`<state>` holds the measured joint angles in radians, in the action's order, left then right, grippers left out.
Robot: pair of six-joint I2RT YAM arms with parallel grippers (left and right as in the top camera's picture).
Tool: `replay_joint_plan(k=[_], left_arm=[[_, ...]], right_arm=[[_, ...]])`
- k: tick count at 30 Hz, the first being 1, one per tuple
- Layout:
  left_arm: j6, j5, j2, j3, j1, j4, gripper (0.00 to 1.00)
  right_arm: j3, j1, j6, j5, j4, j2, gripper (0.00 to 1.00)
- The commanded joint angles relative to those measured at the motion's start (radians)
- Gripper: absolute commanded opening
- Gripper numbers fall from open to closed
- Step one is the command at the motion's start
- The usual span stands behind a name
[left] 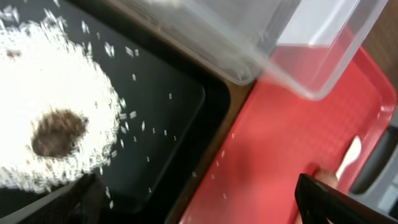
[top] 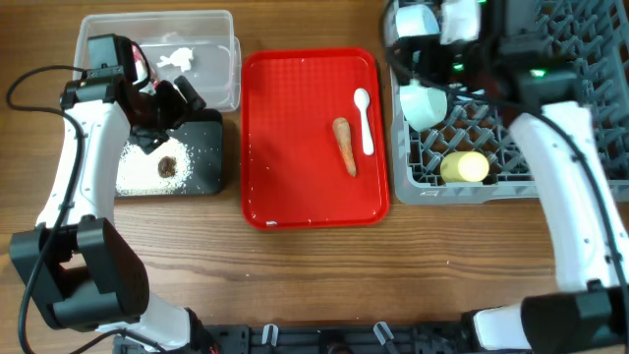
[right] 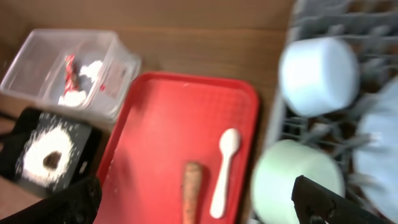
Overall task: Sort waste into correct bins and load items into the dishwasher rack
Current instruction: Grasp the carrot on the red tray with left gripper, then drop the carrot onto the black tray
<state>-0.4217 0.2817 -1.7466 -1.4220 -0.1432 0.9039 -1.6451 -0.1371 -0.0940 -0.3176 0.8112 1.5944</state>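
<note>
flat red tray (top: 295,147) in the middle of a wooden table (top: 295,280)

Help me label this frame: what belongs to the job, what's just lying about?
Job: carrot, white spoon, rice, food clump, tissue bits, red wrapper, clear tub, black tub, grey rack, mint-green bowl, yellow cup.
Lying about: red tray, table.

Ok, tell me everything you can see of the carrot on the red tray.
The carrot is a slim orange-brown piece with dull skin. It lies flat on the red tray, on the half nearer the rack, running roughly front to back at a slight slant. The white spoon lies beside it, close but apart. Nothing but the tray touches it.
</note>
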Motion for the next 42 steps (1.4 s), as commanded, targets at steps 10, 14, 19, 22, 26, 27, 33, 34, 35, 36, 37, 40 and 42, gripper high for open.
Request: replay_joint_plan(k=[10,14,19,22,26,27,33,34,35,36,37,40,42], left_arm=[[-0.111,-0.303,-0.055,-0.004,0.609,-0.238,0.95],[-0.076,-0.317,-0.186,-0.043,0.684,-0.346,0.95],[0.131,-0.353,-0.433,-0.303,0.791,-0.188,0.99],[0.115,-0.455,-0.463,-0.314,0.822,-0.164,0.92],[0.066,-0.459,-0.469,-0.313,0.801,-0.113,0.81],[0.066,-0.459,-0.476,-0.312,0.795,-0.108,0.77],[0.074,-0.459,-0.538,-0.310,0.793,-0.129,0.70],[0.074,-0.470,-0.539,-0.310,0.793,-0.129,0.64],[0.074,-0.478,-0.539,-0.310,0.793,-0.129,0.53],[0.074,-0.478,-0.539,-0.310,0.793,-0.129,0.43],[0.073,-0.478,-0.539,-0.310,0.793,-0.129,0.34],[0.053,-0.478,-0.539,-0.310,0.793,-0.113,0.04],[0.031,-0.478,-0.534,-0.311,0.791,-0.105,0.04]], right_arm=[[-0.006,0.136,-0.090,-0.020,0.055,-0.107,1.00],[-0.006,0.136,-0.090,-0.020,0.078,-0.107,1.00],[-0.006,0.136,-0.092,-0.020,0.082,-0.107,0.99],[-0.006,0.136,-0.089,-0.016,0.108,-0.107,1.00],[-0.006,0.136,-0.089,-0.013,0.114,-0.106,1.00],[-0.006,0.136,-0.089,-0.013,0.114,-0.106,1.00],[-0.006,0.136,-0.090,-0.013,0.126,-0.106,1.00],[-0.006,0.136,-0.090,-0.013,0.124,-0.106,1.00],[-0.006,0.136,-0.092,-0.013,0.124,-0.106,1.00],[-0.006,0.136,-0.093,-0.013,0.124,-0.106,1.00],[-0.006,0.136,-0.092,-0.013,0.125,-0.106,1.00],[-0.006,0.136,-0.092,-0.013,0.125,-0.106,1.00],[-0.006,0.136,-0.092,-0.013,0.126,-0.106,1.00]])
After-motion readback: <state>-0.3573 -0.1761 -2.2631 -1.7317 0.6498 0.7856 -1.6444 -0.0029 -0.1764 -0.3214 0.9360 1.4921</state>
